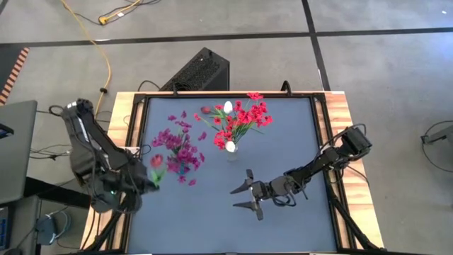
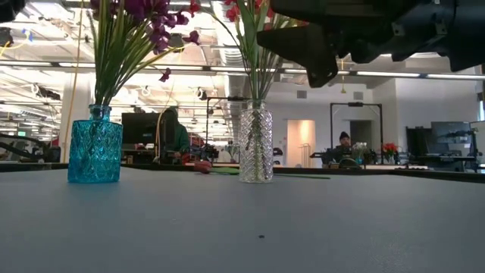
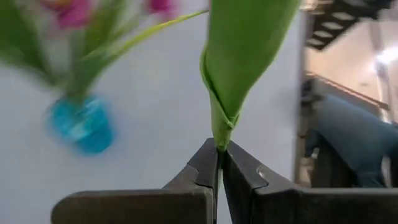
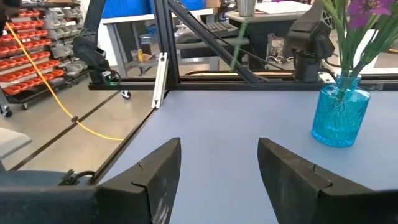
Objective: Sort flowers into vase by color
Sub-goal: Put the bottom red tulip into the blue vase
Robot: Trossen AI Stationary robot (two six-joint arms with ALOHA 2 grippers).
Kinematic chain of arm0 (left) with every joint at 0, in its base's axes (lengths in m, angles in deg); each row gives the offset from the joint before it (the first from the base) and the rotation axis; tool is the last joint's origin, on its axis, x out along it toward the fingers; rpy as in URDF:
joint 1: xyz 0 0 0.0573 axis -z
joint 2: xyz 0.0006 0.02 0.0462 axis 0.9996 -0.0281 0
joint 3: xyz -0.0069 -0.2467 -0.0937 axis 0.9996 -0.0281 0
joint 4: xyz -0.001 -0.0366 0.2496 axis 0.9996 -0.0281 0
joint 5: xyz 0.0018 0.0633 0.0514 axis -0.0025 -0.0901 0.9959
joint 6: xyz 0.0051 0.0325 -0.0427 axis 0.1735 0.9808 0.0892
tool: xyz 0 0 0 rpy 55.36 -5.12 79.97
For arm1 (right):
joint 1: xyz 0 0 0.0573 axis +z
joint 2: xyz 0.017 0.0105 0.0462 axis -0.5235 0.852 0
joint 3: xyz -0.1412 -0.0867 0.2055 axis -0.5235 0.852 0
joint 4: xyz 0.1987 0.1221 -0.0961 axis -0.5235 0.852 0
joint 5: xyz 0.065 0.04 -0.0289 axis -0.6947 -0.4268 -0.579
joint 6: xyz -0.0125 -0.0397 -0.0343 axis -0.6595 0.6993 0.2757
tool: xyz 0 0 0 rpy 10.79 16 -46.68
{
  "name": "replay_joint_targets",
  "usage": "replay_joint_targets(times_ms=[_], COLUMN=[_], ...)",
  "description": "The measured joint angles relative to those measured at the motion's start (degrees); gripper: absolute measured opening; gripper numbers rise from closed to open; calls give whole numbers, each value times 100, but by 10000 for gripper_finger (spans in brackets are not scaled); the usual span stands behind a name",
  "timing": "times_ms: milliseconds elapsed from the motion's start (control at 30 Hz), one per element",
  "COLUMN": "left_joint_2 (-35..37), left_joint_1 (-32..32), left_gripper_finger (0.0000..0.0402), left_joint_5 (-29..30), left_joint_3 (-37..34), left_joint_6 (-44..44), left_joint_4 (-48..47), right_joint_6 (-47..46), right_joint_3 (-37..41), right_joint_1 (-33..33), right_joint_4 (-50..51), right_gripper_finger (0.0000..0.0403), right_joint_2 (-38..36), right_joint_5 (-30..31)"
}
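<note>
L gripper [image 3: 219, 163] clamped on tulip stem [image 3: 239, 56] near table's [image 1: 212, 227] left edge, beside blue vase [image 2: 95, 148]. R gripper [image 1: 249, 195] jaws wide, empty, mid-table w/ clear vase [image 2: 255, 145] nearby.

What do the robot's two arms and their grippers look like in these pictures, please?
Both arms are dark, near-black jointed links. The left arm has a small green light low near its wrist. The right arm is slim, with boxy joints and thin dark cables looped near the wrist. The left gripper has two flat, wedge-shaped matte fingers; the right gripper has broader, angular black fingers.
</note>
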Motion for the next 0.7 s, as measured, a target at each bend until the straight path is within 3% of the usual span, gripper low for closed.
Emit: replay_joint_targets(times_ms=[233,500,700], left_joint_2=[335,516,513], left_joint_1=[76,76,72], left_gripper_finger=[0,0,0], left_joint_5=[280,876,2032], left_joint_3=[86,86,5], left_joint_6=[-1470,-1392,-1600], left_joint_4=[-1590,-1979,-2128], right_joint_6=[0,-15,-15], right_joint_3=[0,0,0], right_joint_1=[0,0,0], right_joint_4=[77,155,153], right_gripper_finger=[239,239,239], right_joint_2=[0,2,2], right_joint_5=[0,0,2])
